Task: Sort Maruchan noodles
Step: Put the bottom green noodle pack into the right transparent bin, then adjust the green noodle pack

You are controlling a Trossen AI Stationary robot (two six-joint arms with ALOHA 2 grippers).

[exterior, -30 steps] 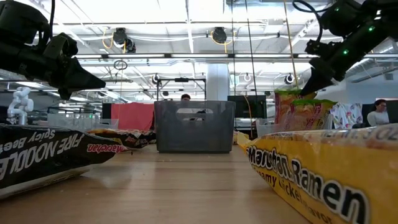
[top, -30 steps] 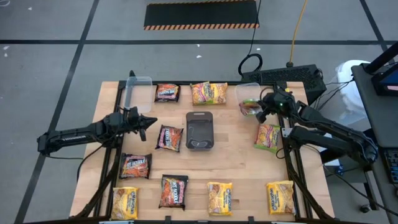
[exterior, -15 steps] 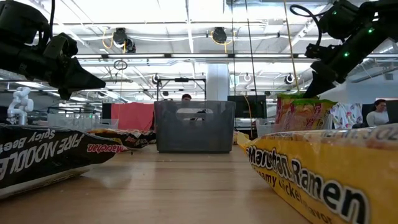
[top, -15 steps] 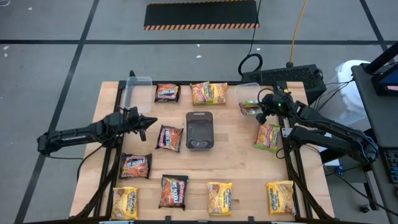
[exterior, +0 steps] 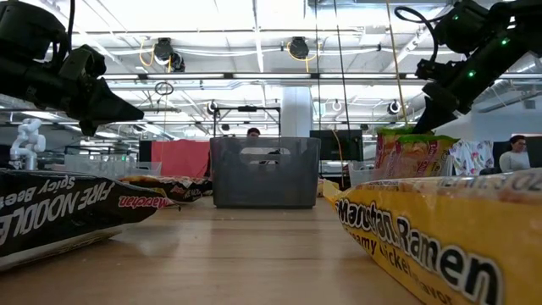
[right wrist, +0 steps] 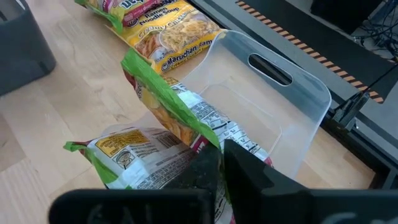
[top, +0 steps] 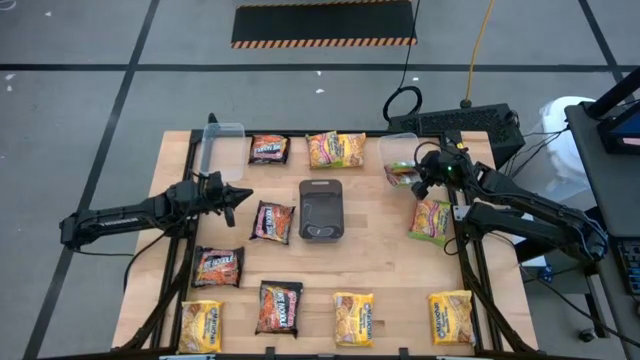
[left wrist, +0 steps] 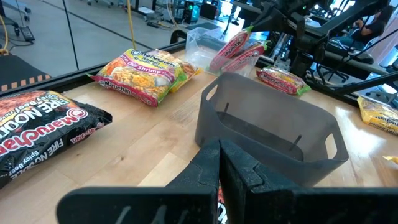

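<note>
Maruchan noodle packets lie spread over the wooden table: dark brown ones (top: 272,221), yellow ones (top: 353,318) and a green-edged one (top: 431,220). At the far right stands a clear tub (top: 398,148). My right gripper (top: 420,185) is over its near rim, just starting to open around a green-edged packet (right wrist: 168,102) that stands on edge. A second green-edged packet (right wrist: 134,155) lies just below that one. My left gripper (top: 240,195) hangs shut and empty above the table's left side, pointing at the grey tray (top: 321,210). My right gripper has the green-edged packet's upper edge (right wrist: 208,142) between its two fingertips, which stand almost together. The fingers come slanting down from the table's right side. The packet stands tilted on edge, and its lower part leans in the clear tub (right wrist: 273,93).
A second clear tub (top: 222,145) stands at the far left corner. The grey tray (left wrist: 267,130) sits mid-table, with bare wood around it. Yellow packets lie along the near edge (top: 451,318), and one lies at the far edge (top: 337,149). Cables and a dark box lie beyond the far right corner.
The green-edged packet under my right gripper has hardly moved and still leans at the tub. My right gripper has barely shifted above it. My left arm has kept still.
</note>
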